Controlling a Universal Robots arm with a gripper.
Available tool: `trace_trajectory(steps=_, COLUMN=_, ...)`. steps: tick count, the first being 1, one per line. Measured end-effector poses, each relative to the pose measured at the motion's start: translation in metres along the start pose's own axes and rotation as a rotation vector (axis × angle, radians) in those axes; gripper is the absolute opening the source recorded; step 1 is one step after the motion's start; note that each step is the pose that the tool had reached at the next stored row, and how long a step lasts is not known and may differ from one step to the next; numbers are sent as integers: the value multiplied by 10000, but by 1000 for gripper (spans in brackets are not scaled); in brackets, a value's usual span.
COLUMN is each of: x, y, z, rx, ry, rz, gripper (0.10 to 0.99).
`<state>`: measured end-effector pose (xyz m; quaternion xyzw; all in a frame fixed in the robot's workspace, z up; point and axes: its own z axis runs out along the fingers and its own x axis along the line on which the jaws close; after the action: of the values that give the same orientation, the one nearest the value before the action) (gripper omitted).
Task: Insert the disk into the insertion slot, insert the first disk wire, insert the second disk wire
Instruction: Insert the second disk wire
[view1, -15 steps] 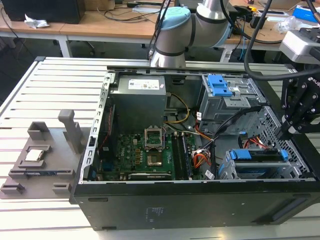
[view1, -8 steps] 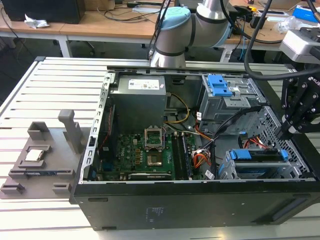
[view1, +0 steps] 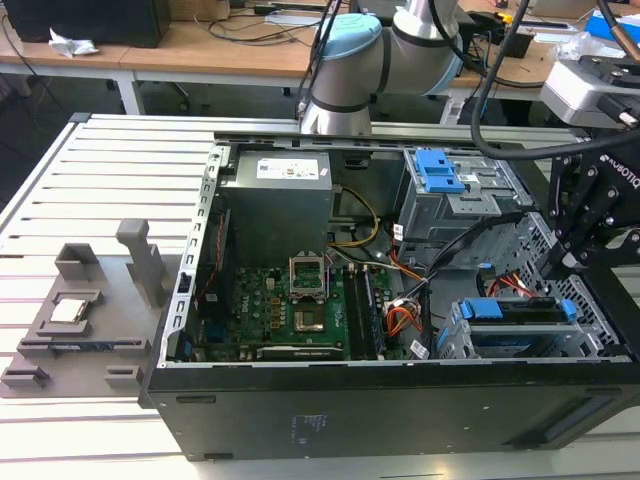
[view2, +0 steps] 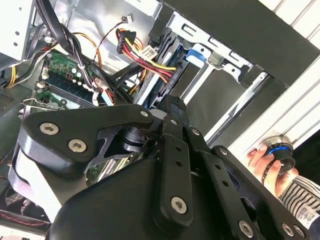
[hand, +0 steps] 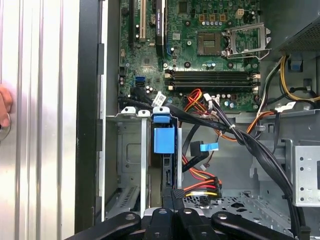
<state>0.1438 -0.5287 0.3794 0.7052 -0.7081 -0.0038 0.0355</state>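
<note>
The disk (hand: 164, 140) has its near end right under the claw (hand: 173, 196), whose tips are pressed together. Red and yellow wires (hand: 200, 186) lie just beside. The disk sits in the insertion slot (hand: 127, 150).

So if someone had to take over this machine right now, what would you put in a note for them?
The tool is low inside the computer case, right at one end of the disk.
The disk sits in its grey metal cage, with blue frame tabs showing at both ends. It looks in, or nearly in.
The red, yellow and black wire bundle lies beside the cage and appears not to be plugged in.
Left to do: both wires, as far as I can see.
</note>
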Motion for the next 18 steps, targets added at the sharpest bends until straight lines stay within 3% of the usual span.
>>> trace_trajectory(steps=6, x=-24, y=78, z=4, rx=0, ry=0, rz=-1, gripper=106)
trace_trajectory(steps=9, x=-64, y=195, z=9, rx=0, ry=0, rz=-1, gripper=106)
trace_trajectory(steps=18, x=-67, y=402, z=37, rx=1, ry=-1, rz=0, gripper=106)
